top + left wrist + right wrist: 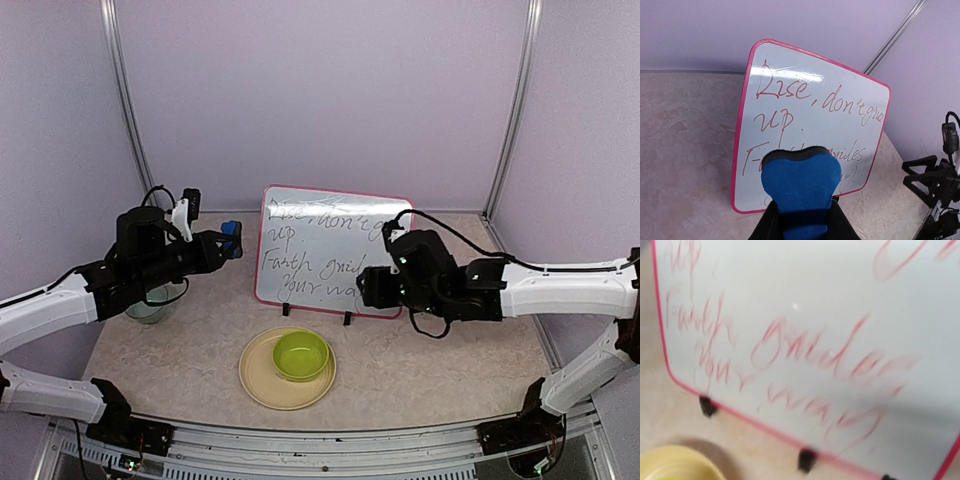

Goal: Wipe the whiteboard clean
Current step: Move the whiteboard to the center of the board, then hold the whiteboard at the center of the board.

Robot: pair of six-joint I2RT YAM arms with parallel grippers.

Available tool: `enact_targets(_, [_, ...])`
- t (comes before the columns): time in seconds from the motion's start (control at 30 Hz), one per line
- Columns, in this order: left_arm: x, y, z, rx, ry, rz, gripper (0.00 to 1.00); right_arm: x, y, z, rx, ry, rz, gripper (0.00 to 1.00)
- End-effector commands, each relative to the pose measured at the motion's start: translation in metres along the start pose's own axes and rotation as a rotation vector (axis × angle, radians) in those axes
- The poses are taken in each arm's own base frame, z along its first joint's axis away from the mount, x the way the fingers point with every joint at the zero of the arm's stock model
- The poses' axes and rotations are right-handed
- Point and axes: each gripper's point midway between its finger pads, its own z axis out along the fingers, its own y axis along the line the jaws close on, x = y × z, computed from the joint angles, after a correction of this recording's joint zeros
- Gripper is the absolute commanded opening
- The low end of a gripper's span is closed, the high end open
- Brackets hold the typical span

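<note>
The whiteboard [325,250] stands upright on two small black feet at the back middle of the table, with a pink-red frame and lines of handwriting. The left wrist view shows that whiteboard [810,105] with red script. My left gripper [222,246] hangs just left of the board's upper left edge, shut on a blue eraser [231,240]. That eraser [801,185] fills the bottom middle of the left wrist view, the left gripper [801,222] clamped on its stem. My right gripper [366,288] sits close at the board's lower right front. Its jaws are too dark to read. The right wrist view shows the blurred whiteboard [805,330] up close, no fingers.
A beige plate [262,388] with a green bowl [301,355] on it lies in front of the board. The plate's rim [675,462] shows at the lower left of the right wrist view. A clear bowl [148,306] stands under my left arm. Purple walls close in the back and sides.
</note>
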Motion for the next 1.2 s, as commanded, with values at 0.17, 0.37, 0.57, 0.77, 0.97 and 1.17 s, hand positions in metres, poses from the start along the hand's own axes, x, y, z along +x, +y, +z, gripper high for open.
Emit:
enact_targets(0.17, [-0.032, -0.019, 0.021, 0.023, -0.044, 0.043, 0.06, -0.081, -0.067, -0.022, -0.219, -0.168, -0.237, 0.69])
enact_targets(0.37, [-0.039, -0.026, 0.033, 0.035, -0.035, 0.044, 0.09, -0.087, -0.1, 0.004, -0.283, -0.115, -0.187, 0.72])
enact_targets(0.57, [-0.034, -0.024, 0.035, 0.033, -0.02, 0.034, 0.11, -0.087, -0.122, 0.024, -0.369, -0.122, -0.099, 0.71])
enact_targets(0.77, [-0.031, -0.019, 0.033, 0.012, -0.02, 0.043, 0.11, -0.061, -0.105, 0.046, -0.546, -0.064, -0.121, 0.7])
enact_targets(0.97, [-0.033, -0.017, 0.032, 0.002, -0.022, 0.052, 0.11, -0.047, -0.098, 0.054, -0.653, -0.055, -0.119, 0.64])
enact_targets(1.17, [-0.031, -0.014, 0.031, -0.004, -0.022, 0.049, 0.11, -0.041, -0.089, 0.047, -0.734, -0.068, -0.111, 0.5])
